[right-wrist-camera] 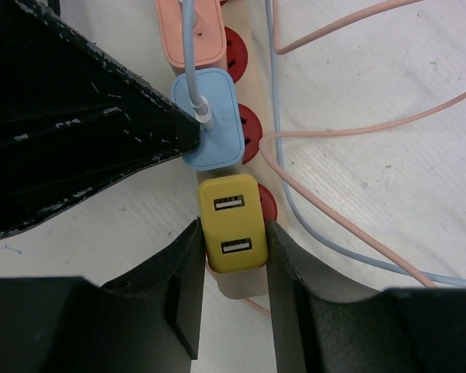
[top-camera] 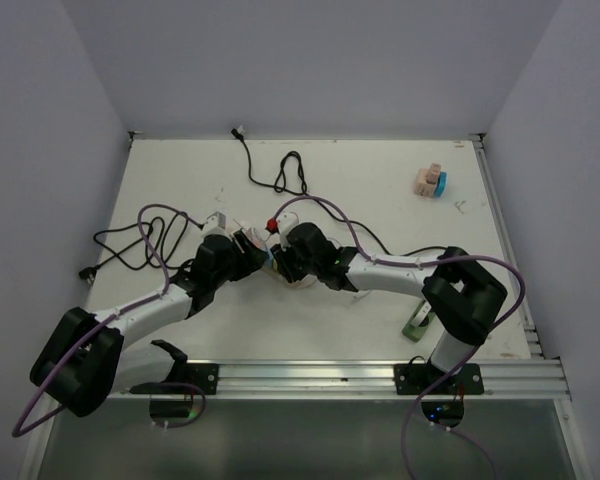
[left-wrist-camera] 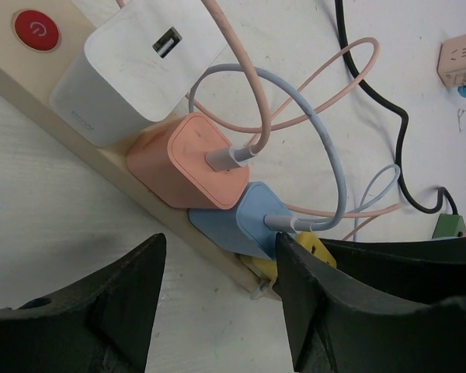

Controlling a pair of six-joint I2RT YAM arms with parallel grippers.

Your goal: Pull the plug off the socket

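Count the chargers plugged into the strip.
4 on the power strip, in a row: white charger by the red switch, orange charger, blue charger, yellow charger at the end, in the right gripper. None looks hidden.

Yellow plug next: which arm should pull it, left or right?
Right. The right gripper is closed on the yellow plug, a finger against each side. The left gripper is open over the power strip, gripping nothing; probably better for bracing the strip.
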